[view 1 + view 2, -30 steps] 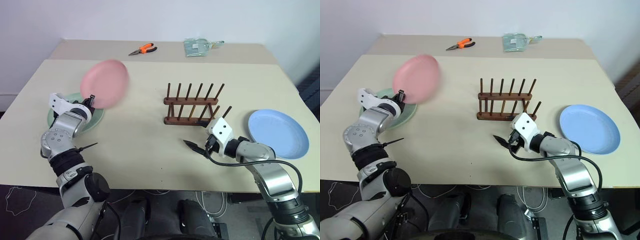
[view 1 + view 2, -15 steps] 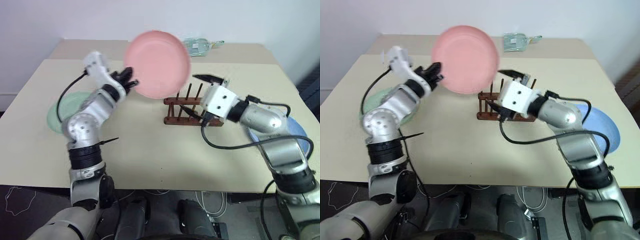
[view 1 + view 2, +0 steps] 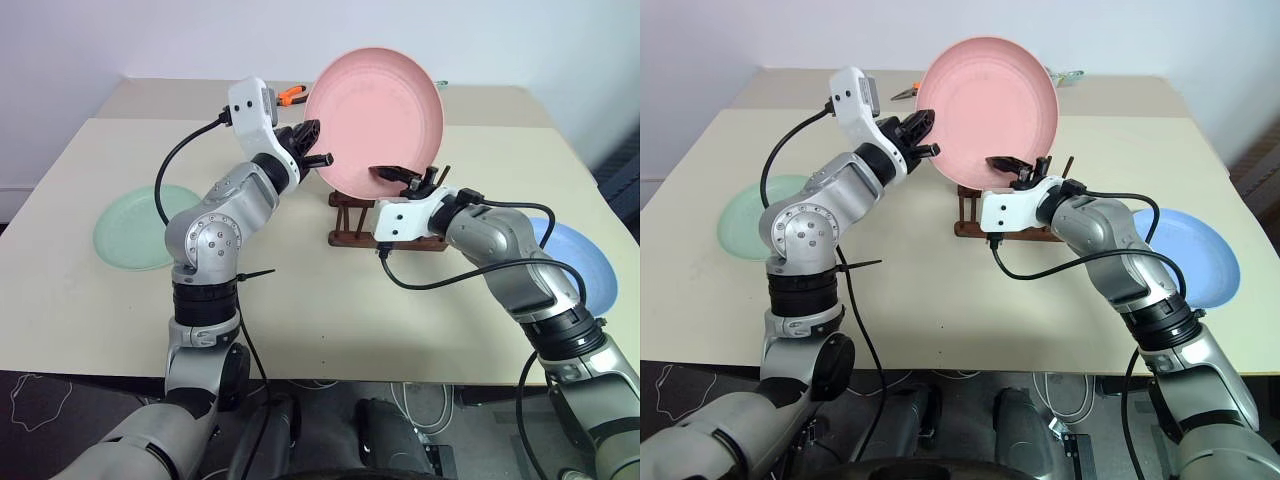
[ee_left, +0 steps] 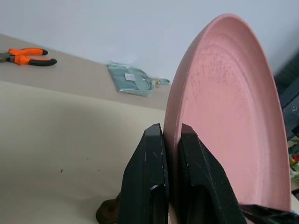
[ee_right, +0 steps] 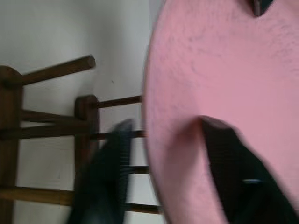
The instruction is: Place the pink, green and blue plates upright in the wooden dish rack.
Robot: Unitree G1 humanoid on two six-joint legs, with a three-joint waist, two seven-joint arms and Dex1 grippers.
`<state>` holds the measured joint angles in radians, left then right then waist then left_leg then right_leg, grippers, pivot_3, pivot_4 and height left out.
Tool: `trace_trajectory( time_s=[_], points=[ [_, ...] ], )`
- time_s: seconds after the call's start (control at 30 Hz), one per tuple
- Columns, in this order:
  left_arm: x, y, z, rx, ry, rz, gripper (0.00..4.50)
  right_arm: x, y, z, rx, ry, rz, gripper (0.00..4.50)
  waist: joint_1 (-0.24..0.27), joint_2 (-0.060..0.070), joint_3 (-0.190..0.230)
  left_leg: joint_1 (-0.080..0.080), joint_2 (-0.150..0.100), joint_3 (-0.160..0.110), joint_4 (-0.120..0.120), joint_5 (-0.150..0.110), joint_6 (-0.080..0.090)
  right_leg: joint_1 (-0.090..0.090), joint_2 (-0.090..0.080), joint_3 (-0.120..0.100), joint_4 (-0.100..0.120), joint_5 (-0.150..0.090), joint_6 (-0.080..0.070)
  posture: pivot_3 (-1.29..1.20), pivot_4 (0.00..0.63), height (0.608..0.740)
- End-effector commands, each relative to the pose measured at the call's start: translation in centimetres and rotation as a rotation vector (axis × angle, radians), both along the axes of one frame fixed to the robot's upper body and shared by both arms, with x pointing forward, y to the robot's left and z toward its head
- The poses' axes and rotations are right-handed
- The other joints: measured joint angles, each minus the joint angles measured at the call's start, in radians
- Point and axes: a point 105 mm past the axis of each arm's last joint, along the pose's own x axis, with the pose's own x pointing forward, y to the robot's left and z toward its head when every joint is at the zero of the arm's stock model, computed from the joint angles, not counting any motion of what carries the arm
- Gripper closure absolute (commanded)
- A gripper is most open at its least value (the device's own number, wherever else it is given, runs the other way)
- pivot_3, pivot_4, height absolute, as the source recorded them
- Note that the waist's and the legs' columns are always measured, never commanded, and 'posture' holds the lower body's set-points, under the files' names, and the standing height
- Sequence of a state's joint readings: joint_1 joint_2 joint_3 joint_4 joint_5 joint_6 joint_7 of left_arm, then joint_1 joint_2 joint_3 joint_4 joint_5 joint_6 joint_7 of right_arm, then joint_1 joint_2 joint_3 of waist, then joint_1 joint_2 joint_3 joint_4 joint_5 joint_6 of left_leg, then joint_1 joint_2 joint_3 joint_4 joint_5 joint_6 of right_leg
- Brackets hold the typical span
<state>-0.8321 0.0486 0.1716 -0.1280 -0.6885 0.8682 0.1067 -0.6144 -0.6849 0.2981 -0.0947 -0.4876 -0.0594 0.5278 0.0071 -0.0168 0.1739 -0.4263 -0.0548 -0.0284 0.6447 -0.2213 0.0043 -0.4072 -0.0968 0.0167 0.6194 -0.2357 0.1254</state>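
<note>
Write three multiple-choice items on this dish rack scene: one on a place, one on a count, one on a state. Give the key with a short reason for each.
1. Where does the green plate lie?
A. flat on the table, on the robot's left
B. upright in the rack
C. under the blue plate

2. How many plates stand in the wooden dish rack?
A. two
B. one
C. none

3. What is the left gripper doing?
A. hanging open above the pliers
B. clamped on the rim of the pink plate
C. resting on the green plate

Key: 1 A, it lies flat, far from the rack. 2 C, the blue plate lies flat on the right and the pink plate is held in the air above the rack. 3 B, the left wrist view shows both fingers pressed on the rim.
</note>
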Motion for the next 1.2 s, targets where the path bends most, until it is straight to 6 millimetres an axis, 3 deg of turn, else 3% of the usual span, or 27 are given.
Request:
trace_trajectory(
  time_s=[0.03, 0.1, 0.23, 0.3, 0.4, 0.53, 0.6, 0.73, 0.83, 1.2],
  points=[
    [-1.1, -0.5, 1.9, -0.06, -0.071, -0.06, 3.38, -0.1, -0.3, 2.0, 0.007, -0.087, -0.004, 4.42, 0.001, 0.0, 0.0, 0.0, 0.0, 0.0, 0.0, 0.0, 0.0, 0.0, 0.0, 0.0, 0.0, 0.0, 0.0, 0.0, 0.15, 0.738],
    [-1.1, -0.5, 2.0, -0.078, -0.07, -0.061, 2.39, -0.2, -0.3, 2.1, 0.006, -0.097, -0.002, 4.5, 0.003, 0.0, 0.0, 0.0, 0.0, 0.0, 0.0, 0.0, 0.0, 0.0, 0.0, 0.0, 0.0, 0.0, 0.0, 0.0, 0.15, 0.738],
    [-1.0, 1.0, 4.2, -0.221, -0.13, -0.03, 0.32, -0.7, -0.8, 2.7, 0.023, -0.118, -0.008, 4.5, 0.004, 0.0, 0.0, 0.0, 0.0, 0.0, 0.0, 0.0, 0.0, 0.0, 0.0, 0.0, -0.001, 0.0, 0.0, 0.0, 0.15, 0.738],
    [-0.4, 3.4, 4.7, -0.175, -0.197, 0.081, 0.32, -0.9, -2.4, 3.7, 0.094, -0.134, -0.05, 4.5, 0.004, 0.0, 0.0, 0.0, 0.0, 0.0, 0.0, 0.0, 0.0, 0.0, 0.0, 0.0, -0.001, 0.0, 0.0, 0.0, 0.15, 0.738],
    [-0.2, 6.0, 4.0, 0.061, -0.316, 0.192, 0.32, -1.6, -4.7, 6.0, 0.307, -0.14, -0.077, 4.5, -0.003, 0.0, 0.0, 0.0, 0.0, 0.0, 0.0, 0.0, 0.0, 0.0, 0.0, 0.0, 0.0, 0.0, 0.0, 0.0, 0.15, 0.738],
    [-0.1, 8.5, 0.3, 0.329, -0.37, 0.202, 0.32, -3.3, -6.7, 7.7, 0.734, 0.061, 0.003, 4.5, -0.004, 0.001, 0.0, 0.001, 0.001, 0.0, -0.002, -0.002, 0.003, 0.001, 0.0, 0.001, 0.0, 0.0, 0.0, 0.0, 0.15, 0.738],
    [-0.5, 9.1, -2.7, 0.467, -0.364, 0.143, 0.32, -4.4, -7.5, 8.5, 0.994, 0.208, 0.09, 4.5, -0.002, 0.001, 0.0, 0.001, 0.001, 0.0, -0.002, -0.003, 0.005, 0.001, 0.0, 0.0, 0.0, 0.0, -0.001, 0.0, 0.15, 0.738],
    [-2.5, 9.0, -8.5, 0.587, -0.294, -0.068, 0.32, -6.4, -7.0, 8.4, 1.241, 0.46, 0.237, 4.5, -0.002, 0.002, 0.0, 0.001, 0.002, 0.0, -0.003, -0.004, 0.006, -0.001, -0.003, 0.001, -0.001, -0.002, -0.004, 0.0, 0.15, 0.738],
    [-3.8, 8.5, -10.8, 0.601, -0.251, -0.166, 0.32, -6.5, -6.9, 7.5, 1.295, 0.539, 0.221, 4.5, -0.002, 0.002, 0.0, 0.001, 0.002, 0.0, -0.006, -0.004, 0.006, -0.001, -0.006, 0.002, -0.002, -0.002, -0.006, 0.0, 0.15, 0.738],
    [-6.9, 5.4, -11.9, 0.542, -0.232, -0.368, 0.32, -4.9, -9.2, 4.9, 1.423, 0.591, 0.067, 4.5, 0.0, 0.003, 0.0, 0.0, 0.002, 0.001, -0.012, -0.003, 0.006, -0.005, -0.007, 0.003, -0.006, -0.001, -0.006, 0.0, 0.15, 0.738]
  ],
)
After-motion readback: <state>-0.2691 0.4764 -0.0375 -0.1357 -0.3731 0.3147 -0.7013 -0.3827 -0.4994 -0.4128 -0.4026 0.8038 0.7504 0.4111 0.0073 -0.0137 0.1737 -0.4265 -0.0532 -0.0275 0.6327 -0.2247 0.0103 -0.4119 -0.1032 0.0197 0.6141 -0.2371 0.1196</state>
